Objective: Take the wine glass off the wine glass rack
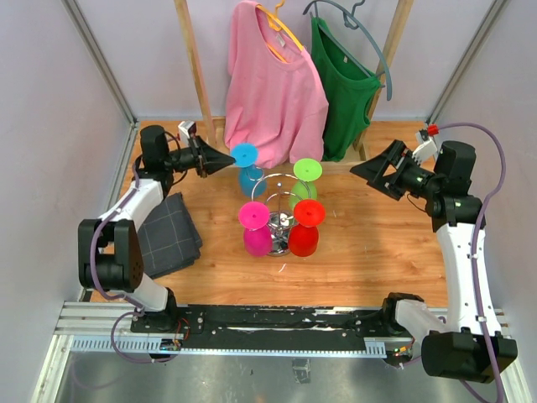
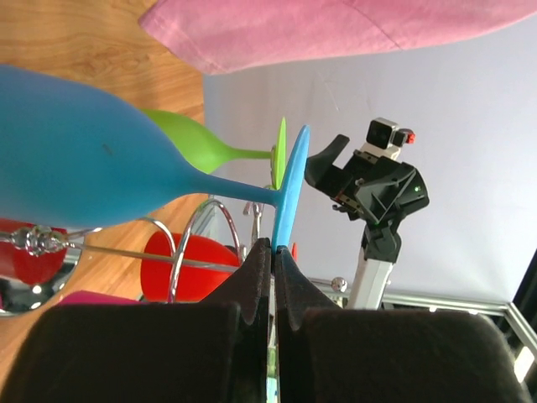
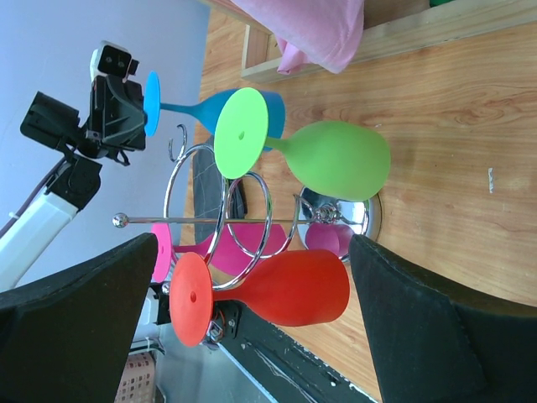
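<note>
The chrome wine glass rack [image 1: 279, 243] stands mid-table, with green [image 1: 306, 173], red [image 1: 305, 227] and pink [image 1: 255, 228] wine glasses hanging upside down from its loops. My left gripper [image 1: 230, 159] is shut on the rim of the blue wine glass's foot [image 2: 289, 193]. That glass [image 1: 248, 178] hangs at the rack's back left, bowl downward, next to a bare curled hook [image 3: 176, 141]. My right gripper [image 1: 367, 178] stands open to the right of the rack, apart from it. In the right wrist view the red glass [image 3: 289, 290] lies between its fingers [image 3: 252, 243] but farther off.
A tall wooden clothes rack [image 1: 195, 67] at the back carries a pink shirt [image 1: 273, 92] and a green top [image 1: 344, 84] just behind the glasses. A folded grey cloth [image 1: 168, 235] lies at the left. Pale walls close in both sides.
</note>
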You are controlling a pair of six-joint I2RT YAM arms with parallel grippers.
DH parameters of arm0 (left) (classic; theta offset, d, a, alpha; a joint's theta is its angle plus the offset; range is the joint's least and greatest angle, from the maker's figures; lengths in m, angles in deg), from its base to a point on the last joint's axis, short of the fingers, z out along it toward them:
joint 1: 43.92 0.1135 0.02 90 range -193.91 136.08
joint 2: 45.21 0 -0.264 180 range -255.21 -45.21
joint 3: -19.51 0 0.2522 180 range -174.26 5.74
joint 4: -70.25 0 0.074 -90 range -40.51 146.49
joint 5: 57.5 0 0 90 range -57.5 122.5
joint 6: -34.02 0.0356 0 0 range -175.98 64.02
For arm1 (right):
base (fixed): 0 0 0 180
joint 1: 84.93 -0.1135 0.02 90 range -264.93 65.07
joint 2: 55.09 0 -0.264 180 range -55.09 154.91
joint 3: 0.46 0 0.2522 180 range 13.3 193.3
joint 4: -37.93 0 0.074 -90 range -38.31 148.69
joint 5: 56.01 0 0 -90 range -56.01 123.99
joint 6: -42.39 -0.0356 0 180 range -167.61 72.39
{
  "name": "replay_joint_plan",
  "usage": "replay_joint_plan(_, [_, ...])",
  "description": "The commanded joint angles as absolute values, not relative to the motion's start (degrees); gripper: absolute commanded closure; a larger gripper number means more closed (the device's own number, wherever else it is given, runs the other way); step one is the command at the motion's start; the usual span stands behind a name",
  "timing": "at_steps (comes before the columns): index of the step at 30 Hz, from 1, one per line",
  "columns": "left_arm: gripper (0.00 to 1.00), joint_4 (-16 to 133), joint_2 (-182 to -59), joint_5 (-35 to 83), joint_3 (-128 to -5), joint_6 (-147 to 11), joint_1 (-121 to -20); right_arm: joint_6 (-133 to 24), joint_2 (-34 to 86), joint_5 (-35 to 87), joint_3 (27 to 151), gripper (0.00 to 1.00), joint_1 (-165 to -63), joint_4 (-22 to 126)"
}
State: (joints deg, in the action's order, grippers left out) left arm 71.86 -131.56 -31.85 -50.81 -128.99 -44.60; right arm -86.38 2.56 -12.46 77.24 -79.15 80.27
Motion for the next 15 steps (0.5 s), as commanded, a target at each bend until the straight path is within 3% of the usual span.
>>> replay_joint_plan(1, [1.00,73.4,-134.6,-34.0,-55.5,-126.8,-44.3,-85.4,1.1,-12.7,76.5,0.01,-80.2,80.6])
replay_joint_plan(7, [1.00,68.0,-136.3,-33.9,-63.0,-119.5,-43.7,-85.3,0.5,-12.7,76.9,0.01,-80.2,81.4])
replay_joint_plan(15, [1.00,28.1,-139.6,-28.5,-93.4,-81.0,-42.9,-83.7,0.8,-13.7,80.2,0.01,-80.3,83.2])
